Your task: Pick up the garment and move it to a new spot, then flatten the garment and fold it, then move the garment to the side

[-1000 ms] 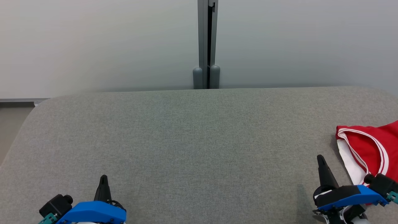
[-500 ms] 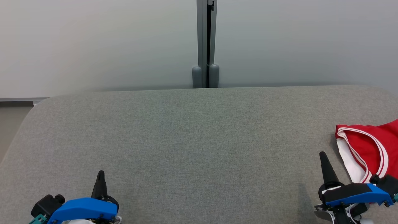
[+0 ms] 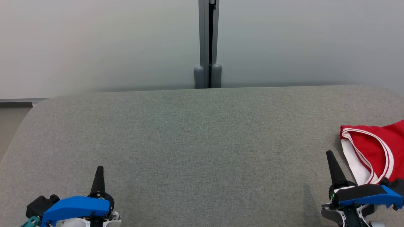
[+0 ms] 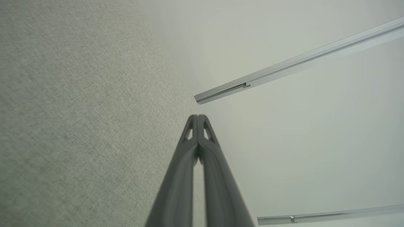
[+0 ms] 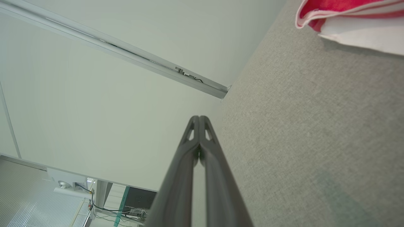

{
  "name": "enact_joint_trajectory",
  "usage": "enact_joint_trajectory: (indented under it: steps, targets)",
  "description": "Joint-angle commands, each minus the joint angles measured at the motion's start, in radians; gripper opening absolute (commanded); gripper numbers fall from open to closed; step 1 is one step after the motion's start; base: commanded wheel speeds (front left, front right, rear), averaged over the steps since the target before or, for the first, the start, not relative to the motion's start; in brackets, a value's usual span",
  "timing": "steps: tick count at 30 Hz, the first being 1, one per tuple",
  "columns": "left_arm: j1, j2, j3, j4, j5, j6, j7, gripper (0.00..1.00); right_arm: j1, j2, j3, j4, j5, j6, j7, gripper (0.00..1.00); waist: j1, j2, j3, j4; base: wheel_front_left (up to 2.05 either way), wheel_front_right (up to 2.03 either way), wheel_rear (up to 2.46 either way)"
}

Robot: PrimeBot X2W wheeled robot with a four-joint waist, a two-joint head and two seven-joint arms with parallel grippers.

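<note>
Both pincers are shut tight, tips pressed together, nothing between them. The left pincer (image 3: 99,169) sits near, well to the left of the grey post (image 3: 208,47). The right pincer (image 3: 330,155) sits near, well to the right of it. Both hover well above the grey fabric worktop (image 3: 202,142). The wrist views agree: the left pincer's (image 4: 198,118) and the right pincer's (image 5: 199,119) fingers meet at the tip, and neither holds any cloth.

The garment (image 3: 369,145) lies on the worktop far right of the post, on the near side, just beside the right pincer but not touching it. It is red with white striped trim, with a white layer under it. Part of it runs off the frame edge, so I can't tell if it's neatly folded.

That spot fits two stages: a garment waiting to be picked up, or one already folded and set aside.

Handling guess: a thin sports knit, light and limp, a bit slick. It will drape and sag, and layers may slide apart. The best hold looks like the banded trim edge (image 5: 311,14) nearest the right pincer, since it is thicker and stands proud of the worktop. A pinch at one point would let it bunch; two spread points would keep it flatter.
</note>
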Motion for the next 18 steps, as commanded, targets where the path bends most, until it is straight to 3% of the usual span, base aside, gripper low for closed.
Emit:
enact_joint_trajectory:
  steps: [1, 18]
  targets:
    - [-0.026, 0.0, 0.01, -0.014, -0.02, -0.007, 0.007, 0.0, 0.008, -0.005, -0.004, -0.015, 0.022, 0.0, 0.008, 0.0, 0.0, 0.0, 0.0, 0.0, 0.0, 0.0, 0.0]
    - [-0.034, 0.0, 0.041, -0.039, -0.178, -0.039, 0.047, 0.0, 0.014, -0.005, -0.015, -0.048, 0.179, 0.0, 0.048, 0.0, 0.0, 0.0, 0.006, -0.005, 0.0, 0.0, 0.0]
